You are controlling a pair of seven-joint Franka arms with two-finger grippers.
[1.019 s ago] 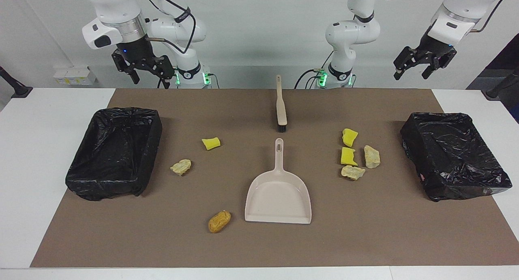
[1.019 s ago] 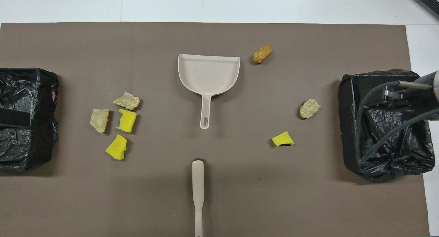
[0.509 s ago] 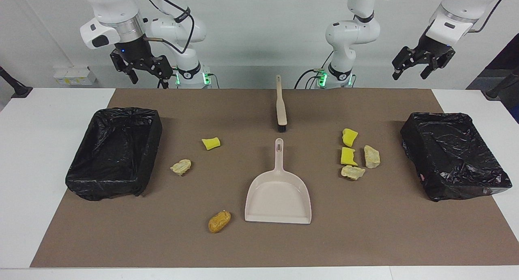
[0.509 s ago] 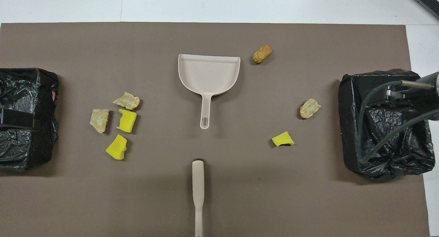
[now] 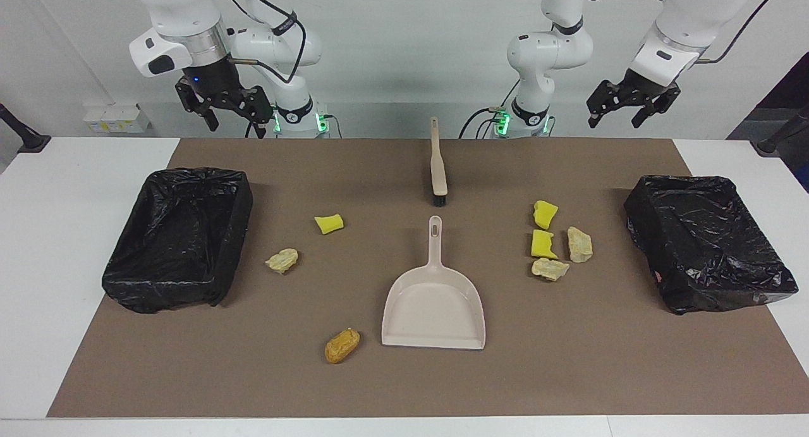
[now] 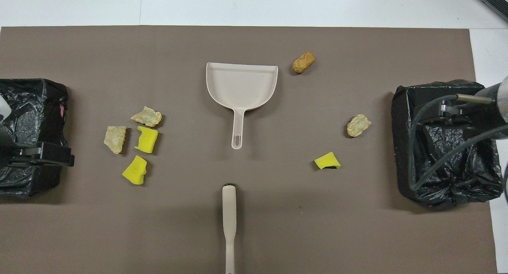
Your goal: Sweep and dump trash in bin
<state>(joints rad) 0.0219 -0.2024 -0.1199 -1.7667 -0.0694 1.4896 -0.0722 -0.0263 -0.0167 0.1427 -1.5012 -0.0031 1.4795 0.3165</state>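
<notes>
The trash lies on the brown mat in two groups. Toward the left arm's end, several yellow and beige scraps cluster together. Toward the right arm's end lie a yellow chunk, a beige lump and an orange-brown lump. A black-lined bin stands at the right arm's end, and another bin at the left arm's end. The right gripper hangs open and empty, high over its bin. The left gripper is also open and empty, high over its bin's inner edge.
A beige dustpan lies mid-mat, its handle pointing toward the robots. A beige hand brush lies nearer to the robots, in line with that handle, bristles toward the dustpan. White table shows around the mat.
The left gripper has swung inward from the table's end toward the middle, still raised. The right gripper has barely shifted. Nothing on the mat has moved.
</notes>
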